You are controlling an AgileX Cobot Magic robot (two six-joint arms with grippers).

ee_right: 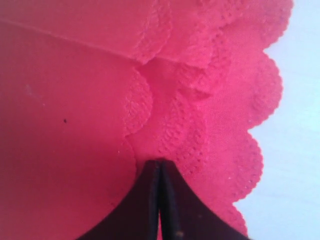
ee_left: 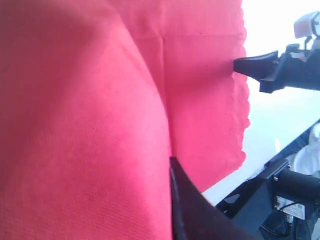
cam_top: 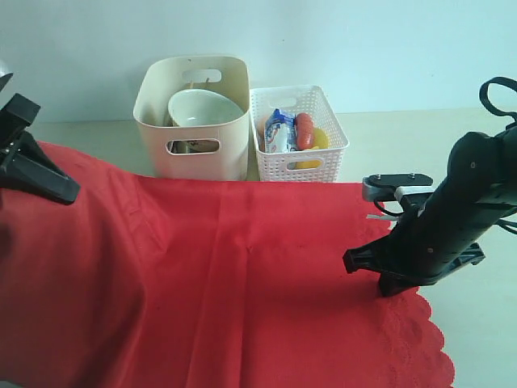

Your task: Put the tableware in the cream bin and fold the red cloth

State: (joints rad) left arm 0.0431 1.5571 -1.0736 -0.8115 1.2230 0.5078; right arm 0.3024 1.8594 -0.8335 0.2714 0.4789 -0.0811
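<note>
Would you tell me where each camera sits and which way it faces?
Exterior: fronts the table, facing the wall; red cloth, cream bin, left gripper, right gripper.
Left wrist: low over the cloth, looking across it; own gripper shows.
Right wrist: above the cloth's scalloped edge; own shut gripper shows.
Shared: exterior and left wrist show the right gripper.

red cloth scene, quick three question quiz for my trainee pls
1. True or false: the cream bin holds nothing.
2. Where does the right gripper pinch the red cloth? A scalloped edge, B plain middle, C corner by the bins.
3. Fill in: the sausage lies in the ____.
Key: 1 false, the white bowl is inside; 2 A; 3 white lattice basket.
</note>
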